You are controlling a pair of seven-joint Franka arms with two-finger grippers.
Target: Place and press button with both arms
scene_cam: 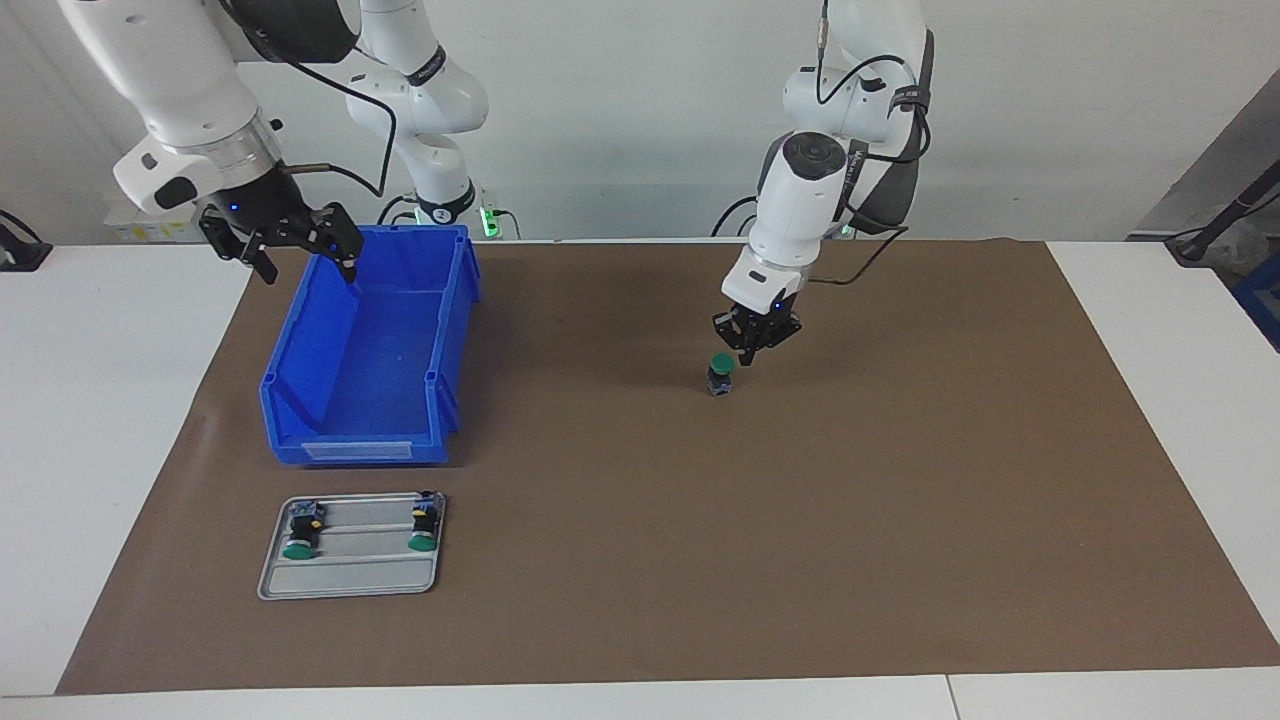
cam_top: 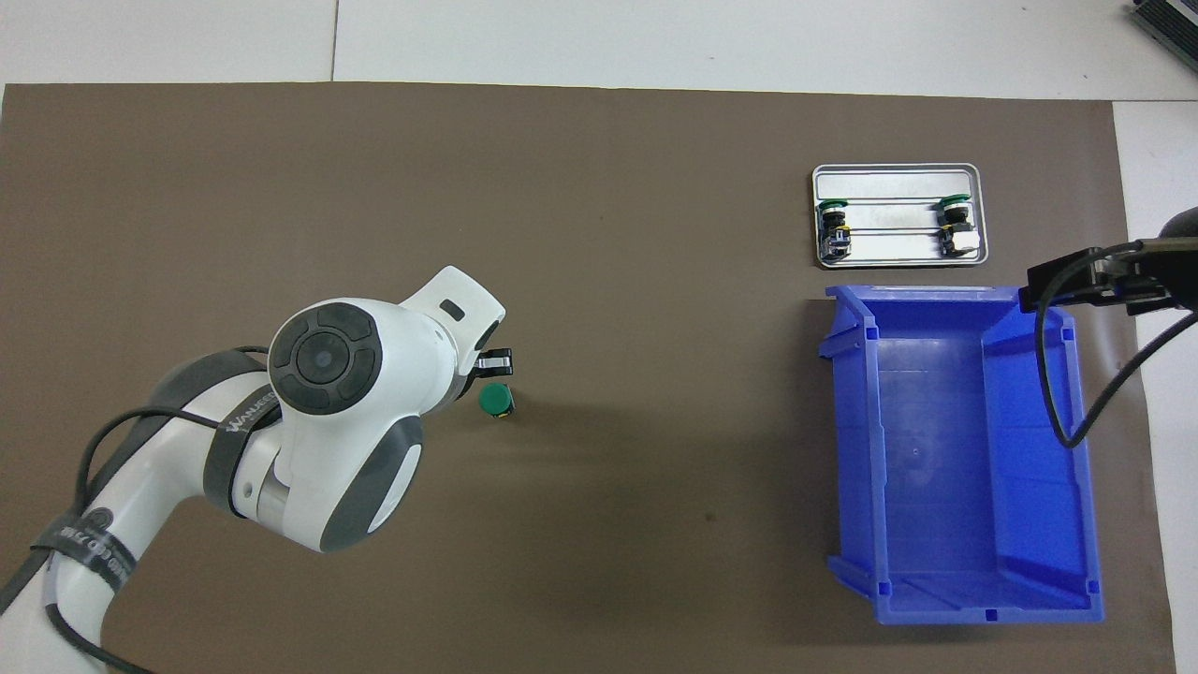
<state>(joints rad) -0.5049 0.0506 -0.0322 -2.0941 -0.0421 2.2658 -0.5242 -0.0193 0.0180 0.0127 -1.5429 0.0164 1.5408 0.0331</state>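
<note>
"WANJEE" band [cam_top: 245, 423] on left arm [cam_top: 309, 440]

— What sort of room am I driving in?

— A robotics lab, I'd say. Two white arms [scene_cam: 800, 200] stand at a white table [scene_cam: 100, 400] against a bare pale wall, cables trailing from them. A brown mat [scene_cam: 800, 550] covers the table; on it, a blue parts bin [scene_cam: 370, 370], and just beside the bin a small metal tray [scene_cam: 350, 578].
</note>
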